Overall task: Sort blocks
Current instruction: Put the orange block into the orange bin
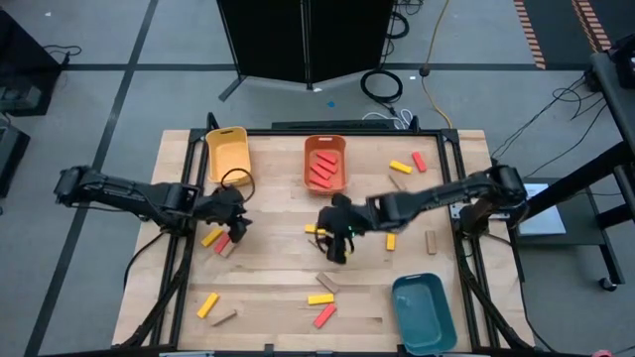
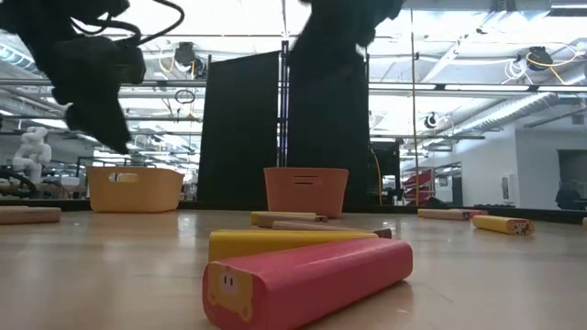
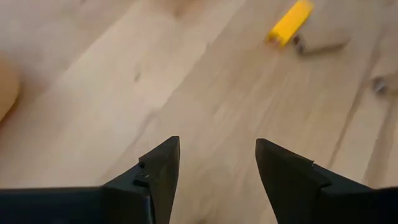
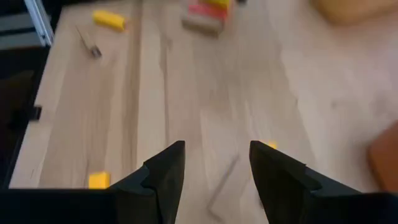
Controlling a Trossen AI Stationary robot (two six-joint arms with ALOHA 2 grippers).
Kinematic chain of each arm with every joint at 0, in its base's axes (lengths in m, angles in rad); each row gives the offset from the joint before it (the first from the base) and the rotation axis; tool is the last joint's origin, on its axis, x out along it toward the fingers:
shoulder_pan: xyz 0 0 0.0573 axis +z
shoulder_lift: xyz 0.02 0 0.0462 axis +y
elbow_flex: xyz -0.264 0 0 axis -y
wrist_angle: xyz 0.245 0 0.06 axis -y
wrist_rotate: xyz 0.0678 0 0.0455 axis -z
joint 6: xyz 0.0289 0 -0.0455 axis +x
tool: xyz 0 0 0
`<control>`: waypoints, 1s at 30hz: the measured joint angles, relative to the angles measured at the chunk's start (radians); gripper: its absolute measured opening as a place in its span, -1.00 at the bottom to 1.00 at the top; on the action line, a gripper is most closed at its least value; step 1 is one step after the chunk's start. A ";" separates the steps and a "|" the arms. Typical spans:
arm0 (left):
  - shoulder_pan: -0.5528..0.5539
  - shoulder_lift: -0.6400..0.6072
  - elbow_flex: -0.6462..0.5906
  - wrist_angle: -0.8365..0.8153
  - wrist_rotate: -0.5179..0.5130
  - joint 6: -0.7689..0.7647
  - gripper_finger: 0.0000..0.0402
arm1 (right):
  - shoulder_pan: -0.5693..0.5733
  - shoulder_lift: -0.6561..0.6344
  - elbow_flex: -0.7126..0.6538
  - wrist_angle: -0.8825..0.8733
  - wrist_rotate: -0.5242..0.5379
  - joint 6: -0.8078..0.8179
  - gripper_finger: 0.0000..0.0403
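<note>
Small red, yellow and tan blocks lie scattered flat on the wooden table (image 1: 278,268). Several red blocks (image 1: 324,167) lie in the orange bin (image 1: 342,181). My left gripper (image 3: 217,146) hangs open above bare wood at the table's left (image 1: 236,220), just beyond a yellow block (image 1: 211,237) and a red block (image 1: 222,244). My right gripper (image 4: 217,146) hangs open over the table's middle (image 1: 332,243), with nothing between its fingers. A yellow block (image 1: 314,231) lies beside it. In the low view a red block (image 2: 307,280) and a yellow block (image 2: 284,241) lie closest.
A yellow bin (image 1: 228,156) stands at the far left and a teal bin (image 1: 422,312) at the near right. More blocks lie at the far right (image 1: 400,167), near left (image 1: 207,304) and near middle (image 1: 319,298). Black frame rails edge the table.
</note>
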 joint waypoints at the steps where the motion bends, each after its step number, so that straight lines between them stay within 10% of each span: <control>1: -0.008 0.014 0.017 -0.050 0.000 -0.015 0.01 | 0.022 -0.001 0.000 0.015 0.032 -0.004 -0.15; 11: -0.081 0.203 0.045 -0.368 0.156 -0.249 0.01 | 0.096 0.000 0.000 0.080 0.071 -0.090 -0.15; 30: -0.163 0.399 0.044 -0.259 0.153 -0.258 0.01 | 0.075 -0.001 0.000 0.089 0.072 -0.079 -0.15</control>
